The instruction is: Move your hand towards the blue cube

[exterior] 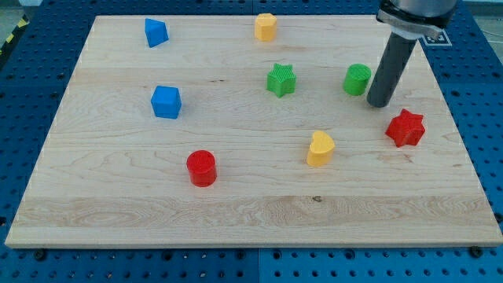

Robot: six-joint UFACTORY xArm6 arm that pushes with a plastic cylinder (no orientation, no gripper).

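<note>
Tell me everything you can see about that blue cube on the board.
The blue cube is a small, solid-looking block of bright blue, plastic by its look, with slightly rounded edges. It sits flat on the wooden board, turned a little so that one corner faces the view's bottom, in the left half of the view. Nothing touches it: the red cylinder lies below it to the right, another blue block above it. My tip is far off to the right.

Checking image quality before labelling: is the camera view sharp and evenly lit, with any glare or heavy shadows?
Camera view: lighting is even and soft across the wooden board, no glare; blocks such as the blue cube look sharp, with faint shadows; my tip sits just right of the green cylinder; the rod's upper part is cropped.
</note>
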